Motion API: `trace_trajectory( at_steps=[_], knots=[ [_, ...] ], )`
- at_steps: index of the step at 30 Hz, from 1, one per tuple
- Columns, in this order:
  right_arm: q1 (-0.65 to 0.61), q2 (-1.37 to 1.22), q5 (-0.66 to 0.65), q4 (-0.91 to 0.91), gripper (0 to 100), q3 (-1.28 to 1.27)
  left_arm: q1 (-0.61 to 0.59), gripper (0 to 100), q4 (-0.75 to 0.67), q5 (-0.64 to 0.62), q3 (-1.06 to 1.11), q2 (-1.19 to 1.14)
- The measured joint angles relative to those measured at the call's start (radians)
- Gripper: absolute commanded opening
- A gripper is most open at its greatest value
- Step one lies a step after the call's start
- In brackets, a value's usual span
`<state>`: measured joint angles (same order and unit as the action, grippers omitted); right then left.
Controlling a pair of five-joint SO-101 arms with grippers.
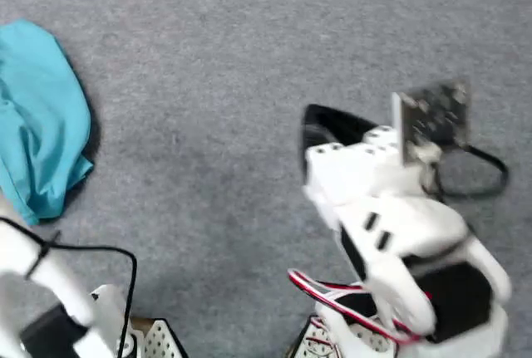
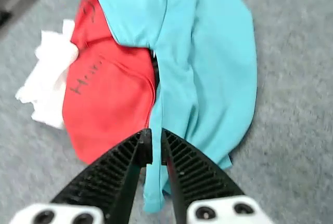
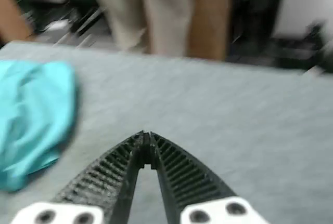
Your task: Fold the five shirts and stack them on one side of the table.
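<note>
A teal shirt [image 1: 41, 117] lies crumpled at the table's left edge. In the left wrist view the teal shirt [image 2: 208, 63] lies over a red shirt [image 2: 109, 94], and a white shirt [image 2: 49, 78] sticks out beyond the red one. My left gripper [image 2: 152, 143] is slightly open, its tips over the teal shirt's near edge; I cannot tell if it pinches cloth. My right gripper [image 1: 311, 119] is shut with nothing in it over the bare grey middle of the table. The right wrist view shows my right gripper [image 3: 147, 143] with the teal shirt [image 3: 31, 115] off to one side.
The grey felt table [image 1: 216, 67] spreads wide between the shirt pile and the right arm. A black cable [image 1: 486, 177] loops beside the right arm. Red and white wires loop by the right arm's base.
</note>
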<state>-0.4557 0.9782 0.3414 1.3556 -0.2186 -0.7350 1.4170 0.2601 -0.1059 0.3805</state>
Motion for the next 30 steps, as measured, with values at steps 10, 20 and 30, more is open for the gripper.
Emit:
trace_trajectory(
  at_steps=[10, 20, 30],
  knots=[
    [-0.19, -0.29, 0.123, 0.0, 0.8, 0.0, -0.021, 6, 0.051, -0.129, -0.226, -0.358],
    [-0.259, -0.505, 0.123, 0.0, 0.9, 0.0, -0.1, 30, 0.049, -0.434, -0.462, -0.632],
    [-0.261, -0.605, 0.123, 0.0, 0.9, 0.0, -0.04, 20, -0.044, -0.582, -0.491, -0.776]
  ],
)
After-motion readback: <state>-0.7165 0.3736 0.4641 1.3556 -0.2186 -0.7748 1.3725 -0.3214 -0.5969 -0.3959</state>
